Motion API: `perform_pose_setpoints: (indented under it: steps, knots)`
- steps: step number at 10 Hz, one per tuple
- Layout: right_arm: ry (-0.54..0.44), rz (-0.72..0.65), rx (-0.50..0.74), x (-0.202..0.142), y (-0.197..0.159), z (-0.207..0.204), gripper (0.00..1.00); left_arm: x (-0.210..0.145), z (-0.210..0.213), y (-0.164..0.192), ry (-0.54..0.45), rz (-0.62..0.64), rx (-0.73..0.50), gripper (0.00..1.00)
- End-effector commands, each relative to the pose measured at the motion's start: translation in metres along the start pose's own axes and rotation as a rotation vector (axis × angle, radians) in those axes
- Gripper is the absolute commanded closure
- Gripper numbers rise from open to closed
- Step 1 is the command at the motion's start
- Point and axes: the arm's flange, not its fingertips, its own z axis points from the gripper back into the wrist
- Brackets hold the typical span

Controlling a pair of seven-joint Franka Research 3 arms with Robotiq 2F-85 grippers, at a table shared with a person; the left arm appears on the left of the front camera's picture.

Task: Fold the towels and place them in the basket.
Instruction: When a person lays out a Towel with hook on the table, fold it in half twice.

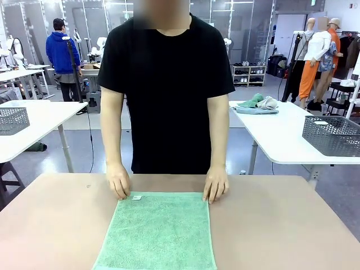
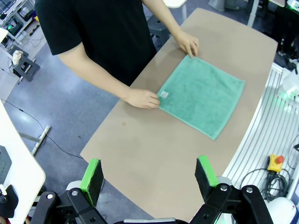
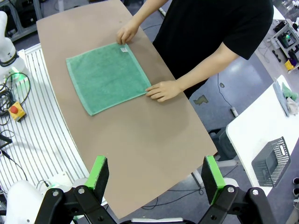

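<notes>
The mint green towel (image 1: 157,233) lies spread flat on the middle of the desk (image 1: 50,225), its far side near the desk's far edge. A person stands at that edge with one hand (image 1: 118,181) on the towel's far corner beside the white tag (image 1: 136,197) and the other hand (image 1: 215,184) on the opposite far corner. The left gripper (image 2: 149,170) and the right gripper (image 3: 155,169) hang above the desk well apart from the towel, jaws wide apart and holding nothing.

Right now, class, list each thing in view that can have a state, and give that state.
Mint green towel: unfolded, spread flat on the table.
Person's hands: resting at the towel's two far corners.
Left gripper: open, empty.
Right gripper: open, empty.
</notes>
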Motion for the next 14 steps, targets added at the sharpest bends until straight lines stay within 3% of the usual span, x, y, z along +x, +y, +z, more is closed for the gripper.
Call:
perform_pose_setpoints:
  steps: [1,14]
  knots:
    - [-0.001,0.006,0.006,0.0008,0.0000,-0.0011,0.00,0.0004,-0.0002,-0.0001,-0.001,-0.002,-0.002,0.00]
    - [-0.001,0.006,0.006,0.0008,0.0000,-0.0011,0.00,0.0004,-0.0002,-0.0001,-0.001,-0.002,-0.002,0.00]
